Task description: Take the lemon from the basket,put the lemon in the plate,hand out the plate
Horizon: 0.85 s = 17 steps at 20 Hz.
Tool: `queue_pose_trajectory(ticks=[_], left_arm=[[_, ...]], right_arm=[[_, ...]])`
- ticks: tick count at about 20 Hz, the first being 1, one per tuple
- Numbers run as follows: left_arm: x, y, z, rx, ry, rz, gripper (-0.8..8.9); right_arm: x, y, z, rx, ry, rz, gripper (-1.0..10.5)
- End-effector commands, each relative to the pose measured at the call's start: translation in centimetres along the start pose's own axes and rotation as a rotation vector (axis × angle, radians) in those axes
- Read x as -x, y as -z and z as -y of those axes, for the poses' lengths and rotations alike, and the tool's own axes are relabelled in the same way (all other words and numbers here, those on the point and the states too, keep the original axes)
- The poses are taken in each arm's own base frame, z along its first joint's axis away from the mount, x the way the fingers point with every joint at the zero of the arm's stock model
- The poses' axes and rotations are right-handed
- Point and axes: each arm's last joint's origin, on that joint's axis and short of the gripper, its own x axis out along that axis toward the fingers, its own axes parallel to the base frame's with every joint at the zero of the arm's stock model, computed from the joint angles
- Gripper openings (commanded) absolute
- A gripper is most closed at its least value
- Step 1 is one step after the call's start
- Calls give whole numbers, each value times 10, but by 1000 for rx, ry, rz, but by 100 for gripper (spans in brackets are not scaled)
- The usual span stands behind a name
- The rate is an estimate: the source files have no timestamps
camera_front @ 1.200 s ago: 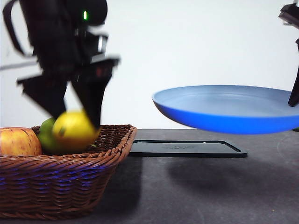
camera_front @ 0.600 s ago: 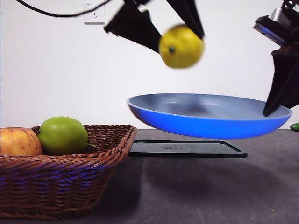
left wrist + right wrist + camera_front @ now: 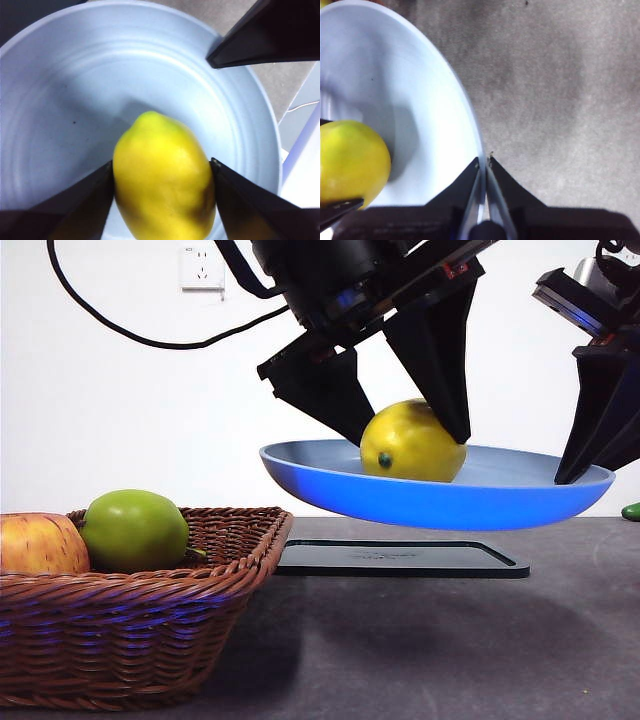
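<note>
1. Since the earlier front frame, the lemon has come down from the top centre, where it hung clear above the plate, and now sits low inside the plate's bowl; the plate has drifted slightly left.
2. At the lower left of the front view, the basket stands on the tabletop, holding a red-yellow apple at the frame's left edge and a green apple just beside it.
3. Between the basket's braided rim and the plate's left edge there is open air, and the tabletop below it is bare.
4. At the centre, a flat black tray lies on the tabletop directly under the plate, with a clear gap between them.
5. The left claw reaches down from the top centre, its two black jaws opening on either side of the lemon.
6. That fruit is bright yellow, oval, smooth and glossy, with a small dark stem dot facing the front camera; whether it touches the plate floor I cannot tell.
7. The plate is round and shallow, pale blue inside, deeper blue beneath, and is held level in the air.
8. At the right, the right claw is pinched together on the plate's rim.
9. A small green thing shows at the far right edge.
</note>
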Motion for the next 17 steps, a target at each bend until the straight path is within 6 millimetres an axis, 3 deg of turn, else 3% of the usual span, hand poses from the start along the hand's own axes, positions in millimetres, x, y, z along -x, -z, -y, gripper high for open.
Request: queue_pose_trajectory(ticks=[1,6,12,17], left_arm=[[-4,-4,4,-26,7,13,337],[5,-8,6,-20,13,40,337],[85,-16,10,-51,19,168,337],[154,2,13,-61,29,265,337]], right_arm=[[-1,-4,-2,-29,-5,11,3],[-1,-4,-2,-54,-5,15,3],[-10,-20,6,-110,18,-10,3],[-16,-71,14,-145,36,17,3]])
